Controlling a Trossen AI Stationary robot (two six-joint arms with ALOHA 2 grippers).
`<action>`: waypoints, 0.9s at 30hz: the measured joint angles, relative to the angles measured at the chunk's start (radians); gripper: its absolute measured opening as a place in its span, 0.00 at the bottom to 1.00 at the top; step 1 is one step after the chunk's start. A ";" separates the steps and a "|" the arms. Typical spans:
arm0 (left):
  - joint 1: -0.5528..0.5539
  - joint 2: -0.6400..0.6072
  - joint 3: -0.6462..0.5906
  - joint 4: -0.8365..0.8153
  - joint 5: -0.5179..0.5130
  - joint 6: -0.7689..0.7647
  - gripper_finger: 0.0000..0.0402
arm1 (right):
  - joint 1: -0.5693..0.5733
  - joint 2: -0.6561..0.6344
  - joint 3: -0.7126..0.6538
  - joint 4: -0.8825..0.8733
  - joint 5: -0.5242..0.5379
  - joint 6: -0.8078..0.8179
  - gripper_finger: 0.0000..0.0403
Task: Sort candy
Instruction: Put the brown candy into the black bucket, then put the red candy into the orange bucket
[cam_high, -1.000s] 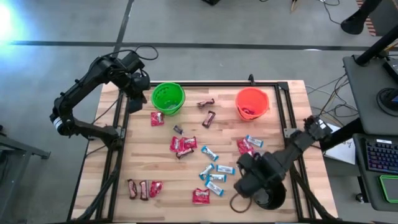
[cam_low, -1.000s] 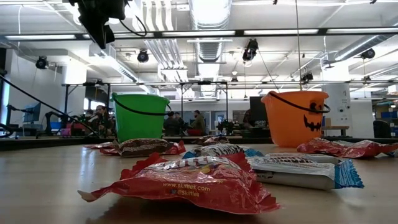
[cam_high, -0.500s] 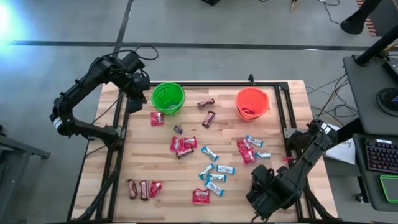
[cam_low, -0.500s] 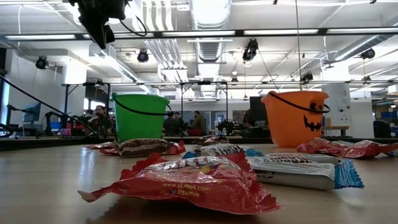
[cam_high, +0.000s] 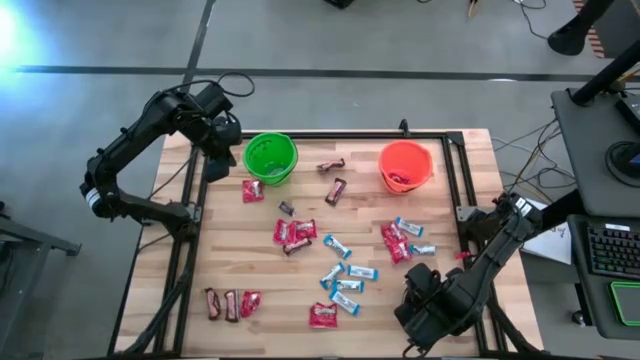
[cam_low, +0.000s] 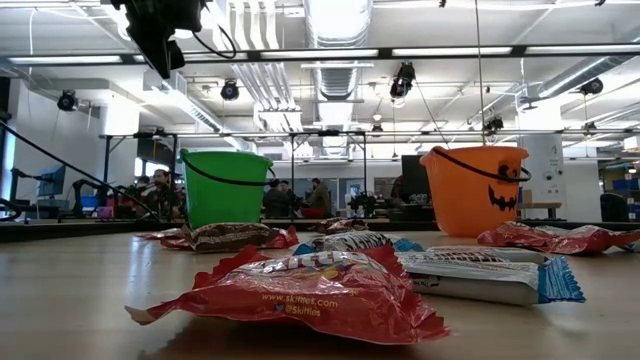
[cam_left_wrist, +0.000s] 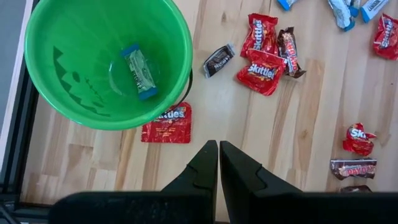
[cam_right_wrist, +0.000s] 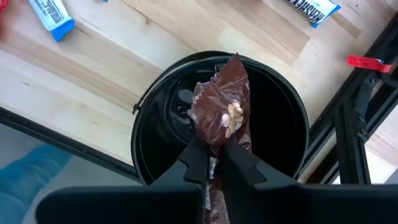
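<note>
Many candy pieces lie flat on the wooden table (cam_high: 240, 250): red packets (cam_high: 295, 232), light-blue-and-white bars (cam_high: 345, 282) and dark brown bars (cam_high: 335, 190). My right gripper (cam_right_wrist: 217, 163) hangs at the near right over a black bucket (cam_right_wrist: 144, 118), shut on a dark brown candy (cam_right_wrist: 221, 106). My left gripper (cam_left_wrist: 218, 163) is shut and empty, up beside the green bucket (cam_high: 270, 157) at the far left. One bar (cam_left_wrist: 140, 71) lies on that bucket's floor. An orange bucket (cam_high: 405, 166) stands at the far right. My right gripper pinches the brown candy's wrapper at one end (cam_right_wrist: 214, 146) between its two fingers, which point down from above. The rest of the candy sticks out beyond the fingertips over the black bucket's mouth, clear of its rim and of the table.
A red packet (cam_left_wrist: 168, 123) lies against the green bucket's base. Black frame rails (cam_high: 455, 190) run along the table's edges, and one passes close to the black bucket (cam_right_wrist: 348, 149). In the low view a red packet (cam_low: 300, 290) lies close in front.
My right gripper has gone toward the table's near right corner and slightly down with the brown candy, its wrist rolling; it now stands over the black bucket, which the arm covers in the high view. It has kept almost still in the last half second.
</note>
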 joint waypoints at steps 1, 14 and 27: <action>0.000 0.000 0.000 0.000 0.000 0.001 0.00 | 0.000 0.000 0.000 0.000 -0.003 0.000 0.07; 0.000 0.000 0.000 0.072 -0.004 0.037 0.00 | 0.000 0.004 0.000 0.000 -0.026 -0.008 0.35; -0.013 0.070 0.000 0.141 0.005 -0.075 0.00 | -0.029 0.004 0.000 0.000 0.135 -0.068 0.43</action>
